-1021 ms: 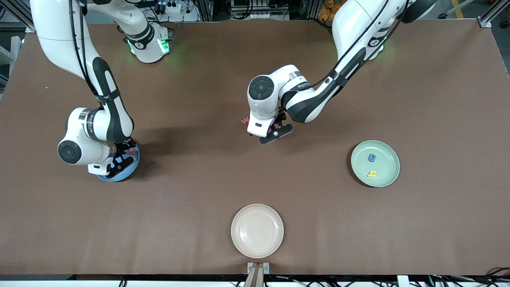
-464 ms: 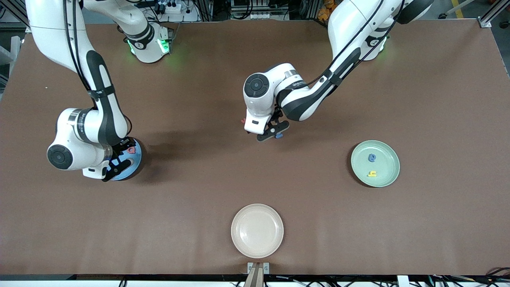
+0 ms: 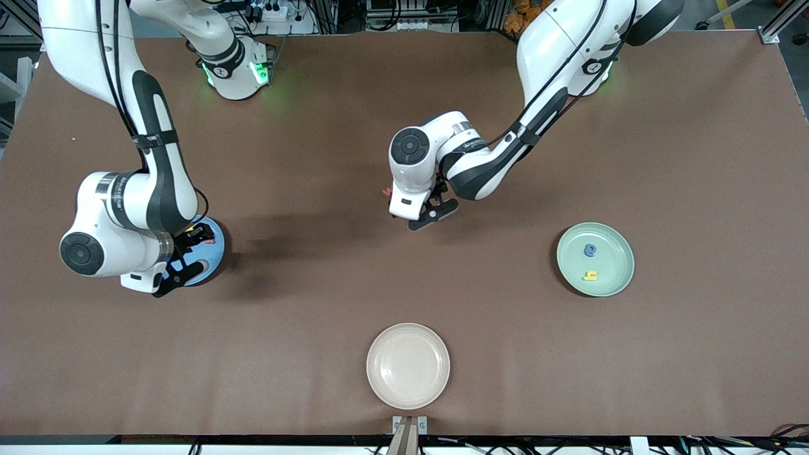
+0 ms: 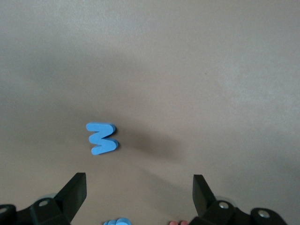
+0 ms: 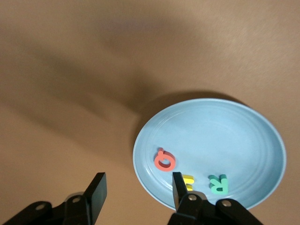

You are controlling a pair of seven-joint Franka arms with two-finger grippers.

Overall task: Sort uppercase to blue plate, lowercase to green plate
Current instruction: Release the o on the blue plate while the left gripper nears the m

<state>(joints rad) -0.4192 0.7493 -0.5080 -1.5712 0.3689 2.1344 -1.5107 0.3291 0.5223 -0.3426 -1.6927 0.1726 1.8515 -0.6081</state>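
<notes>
Here the left gripper [image 3: 432,215] hangs low over the middle of the brown table [image 3: 695,158], fingers spread wide and empty, with the blue foam capital W [image 4: 102,138] lying flat on the cloth just ahead of it. A small red foam letter [image 3: 387,191] peeks out beside that wrist. The right gripper [image 3: 183,256], fingers partly apart and holding nothing, hovers over the round light-blue plate [image 5: 225,126] toward the right arm's end, which carries the red Q [image 5: 165,161], yellow H [image 5: 188,180] and teal R [image 5: 218,183]. The pale mint-green plate [image 3: 616,243] toward the left arm's end holds a rounded blue letter [image 3: 590,250] and a yellow y-like letter [image 3: 590,275]. A round cream plate [image 3: 408,365] sits near the table's front edge.
</notes>
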